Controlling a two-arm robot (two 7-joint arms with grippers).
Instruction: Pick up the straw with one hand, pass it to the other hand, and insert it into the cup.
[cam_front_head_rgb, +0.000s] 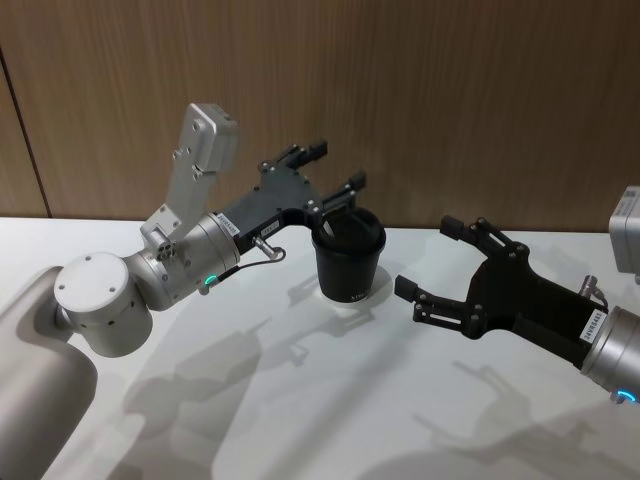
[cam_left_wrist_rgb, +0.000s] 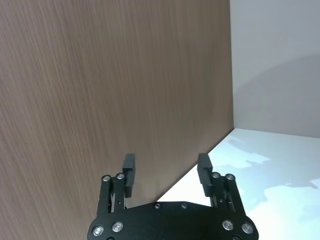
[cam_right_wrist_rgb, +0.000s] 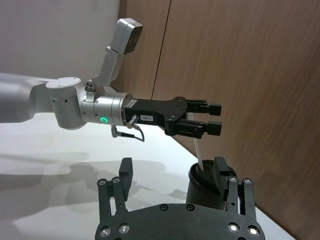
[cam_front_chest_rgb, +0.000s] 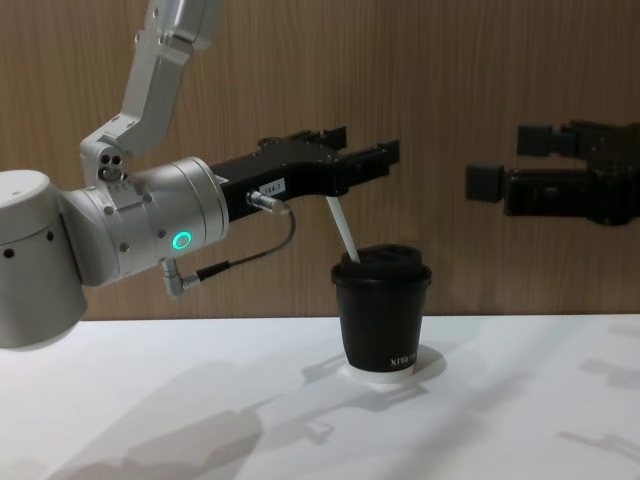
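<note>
The black cup (cam_front_chest_rgb: 382, 315) with its domed lid stands on the white table. The white straw (cam_front_chest_rgb: 342, 230) sticks out of the lid, leaning toward the left arm. My left gripper (cam_front_chest_rgb: 365, 143), on a silver wrist with a green ring, hovers just above the straw's top end. It is open, and its wrist view (cam_left_wrist_rgb: 166, 162) shows nothing between the fingers. My right gripper (cam_front_head_rgb: 428, 256) hangs open in the air to the right of the cup (cam_front_head_rgb: 350, 262), a little nearer to me. Its wrist view looks past its own fingertips (cam_right_wrist_rgb: 172, 170) at the straw (cam_right_wrist_rgb: 198, 151), the cup (cam_right_wrist_rgb: 202, 185) and the left gripper (cam_right_wrist_rgb: 216, 117).
A wood-panelled wall (cam_front_head_rgb: 450, 100) rises right behind the cup. The white table (cam_front_head_rgb: 300, 400) stretches toward me, crossed only by the arms' shadows. The left arm's large silver joints (cam_front_head_rgb: 100, 305) take up the near left side.
</note>
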